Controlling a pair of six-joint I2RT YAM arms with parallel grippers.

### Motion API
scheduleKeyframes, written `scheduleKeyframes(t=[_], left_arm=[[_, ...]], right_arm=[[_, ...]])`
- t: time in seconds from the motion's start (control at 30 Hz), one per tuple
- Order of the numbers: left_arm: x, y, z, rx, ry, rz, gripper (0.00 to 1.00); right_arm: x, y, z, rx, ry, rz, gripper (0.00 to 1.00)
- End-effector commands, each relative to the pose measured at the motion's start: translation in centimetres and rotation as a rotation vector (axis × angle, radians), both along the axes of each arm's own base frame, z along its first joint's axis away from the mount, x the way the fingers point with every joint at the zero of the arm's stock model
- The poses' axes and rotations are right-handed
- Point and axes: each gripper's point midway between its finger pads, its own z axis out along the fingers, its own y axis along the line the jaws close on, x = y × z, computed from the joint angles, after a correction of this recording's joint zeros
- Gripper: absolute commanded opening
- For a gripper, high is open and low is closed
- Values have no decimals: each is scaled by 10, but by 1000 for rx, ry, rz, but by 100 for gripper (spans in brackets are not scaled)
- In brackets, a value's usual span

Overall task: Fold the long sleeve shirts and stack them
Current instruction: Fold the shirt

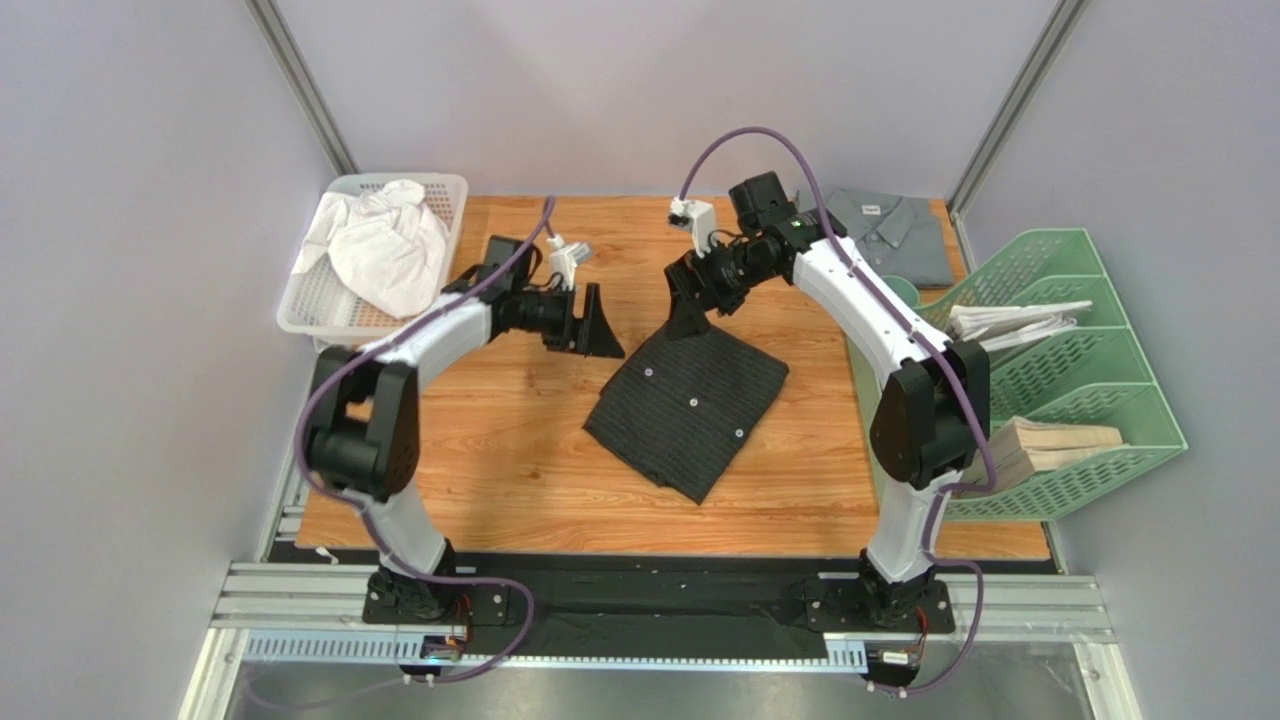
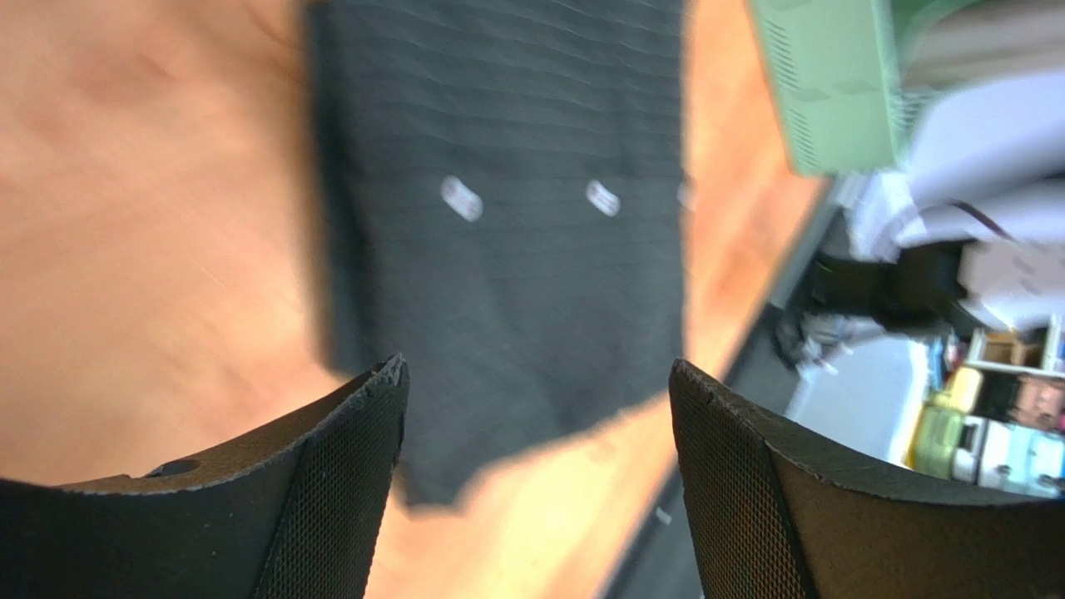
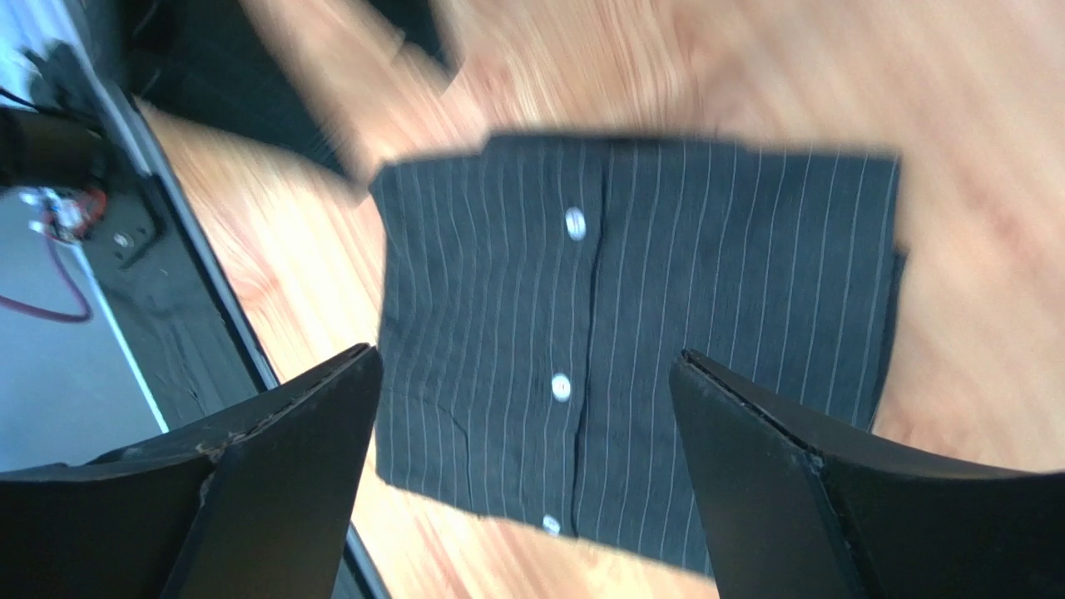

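Note:
The black pinstriped shirt lies folded into a rectangle in the middle of the wooden table, buttons up. It shows in the left wrist view and the right wrist view. The grey shirt lies folded at the back right corner. My left gripper is open and empty, above the table just left of the black shirt. My right gripper is open and empty, above the black shirt's far edge.
A white basket holding white cloth stands at the back left. A green file rack with papers stands along the right edge. The table's near edge meets a black strip and metal rails.

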Motion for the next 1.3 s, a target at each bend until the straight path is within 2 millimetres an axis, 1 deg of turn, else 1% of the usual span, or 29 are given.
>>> scheduleKeyframes(t=[0.0, 0.03, 0.07, 0.1, 0.17, 0.2, 0.27, 0.3, 0.33, 0.47, 0.53, 0.63, 0.67, 0.73, 0.77, 0.83, 0.87, 0.9, 0.93, 0.97, 1.0, 1.03, 1.07, 1.1, 1.13, 1.17, 1.2, 1.23, 1.27], left_arm=[[44, -6, -23, 73, -49, -74, 81], [44, -8, -28, 86, -16, -89, 82], [56, -15, -22, 85, -35, -98, 82], [58, -17, -38, 95, 10, -108, 82], [60, -23, -45, 91, 28, -120, 84], [59, -25, -59, 98, 57, -134, 84], [53, -33, -64, 75, 91, -180, 84], [48, -36, -76, 70, 127, -197, 84], [42, -40, -77, 45, 162, -213, 84], [17, -57, -97, 31, 269, -232, 85], [20, -65, -104, 9, 276, -209, 83], [16, -81, -105, -2, 292, -222, 79], [13, -87, -106, -10, 294, -231, 76], [15, -94, -103, -42, 311, -205, 70], [15, -95, -103, -45, 318, -199, 62], [22, -94, -97, -44, 299, -172, 52], [25, -90, -96, -41, 292, -150, 39], [33, -89, -86, -47, 252, -130, 33], [36, -86, -82, -43, 235, -120, 27], [43, -82, -76, -37, 211, -103, 11], [47, -77, -69, -12, 186, -94, 3], [52, -70, -65, 7, 166, -82, 0], [61, -68, -53, 22, 124, -79, 0], [57, -59, -47, 74, 128, -77, 0], [68, -54, -31, 97, 36, -108, 0], [71, -49, -22, 131, -7, -127, 0], [61, -36, -23, 209, 26, -142, 0], [74, -31, -2, 241, -99, -194, 0], [77, -25, 8, 283, -141, -211, 0]], right_arm=[[-20, -28, -79, -231, 156, -40, 91], [-22, -30, -87, -249, 176, -40, 91], [-25, -33, -98, -272, 203, -41, 91], [-27, -39, -107, -307, 213, -46, 91], [-30, -47, -120, -346, 225, -45, 91], [-34, -53, -131, -380, 243, -46, 91], [-35, -59, -144, -405, 263, -48, 91], [-37, -65, -156, -437, 278, -42, 90], [-38, -67, -163, -451, 289, -37, 89], [-40, -78, -183, -499, 289, -4, 85], [-39, -86, -186, -510, 276, 21, 84], [-42, -95, -192, -524, 280, 28, 83], [-42, -97, -194, -528, 282, 33, 83], [-40, -98, -194, -527, 281, 32, 83], [-42, -97, -193, -524, 288, 35, 83], [-41, -94, -189, -508, 284, 33, 83], [-41, -92, -187, -499, 287, 30, 83], [-42, -92, -185, -494, 289, 28, 83], [-41, -91, -184, -486, 290, 22, 84], [-42, -87, -180, -467, 297, 16, 85], [-42, -85, -175, -453, 292, 4, 86], [-42, -83, -170, -441, 296, -6, 87], [-42, -79, -163, -408, 305, -14, 90], [-38, -79, -150, -376, 308, -57, 91], [-37, -79, -143, -352, 314, -81, 93], [-37, -76, -134, -299, 337, -102, 97], [-32, -81, -120, -256, 344, -156, 100], [-32, -84, -115, -225, 363, -186, 100], [-33, -83, -107, -172, 381, -199, 100]])
